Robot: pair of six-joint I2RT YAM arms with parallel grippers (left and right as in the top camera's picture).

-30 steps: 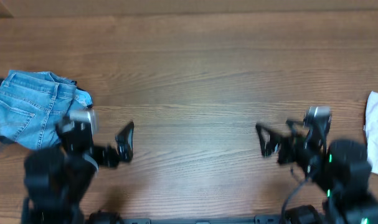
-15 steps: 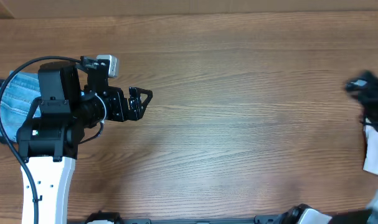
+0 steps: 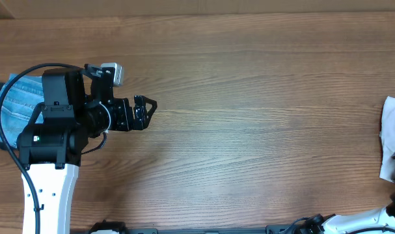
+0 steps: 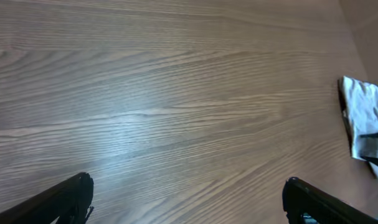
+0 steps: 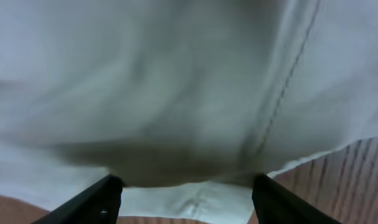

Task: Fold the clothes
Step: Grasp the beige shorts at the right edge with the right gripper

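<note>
At right table (image 3: 249, 130) edge, right pincer (image 5: 185, 186) astride pale shorts (image 5: 176, 81).

You can pass freely across the middle of the bench (image 3: 249, 97); only the jeans (image 3: 18, 104) under the left arm (image 3: 57, 123) and the shorts (image 3: 392, 130) at the right edge obstruct.

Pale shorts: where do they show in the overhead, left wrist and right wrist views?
Overhead: pale shorts at the right edge, partly cut off.
Left wrist: at the far right, mid-height.
Right wrist: they fill nearly the whole frame.
Shared landmark: the wooden table, its grain in every view.
</note>
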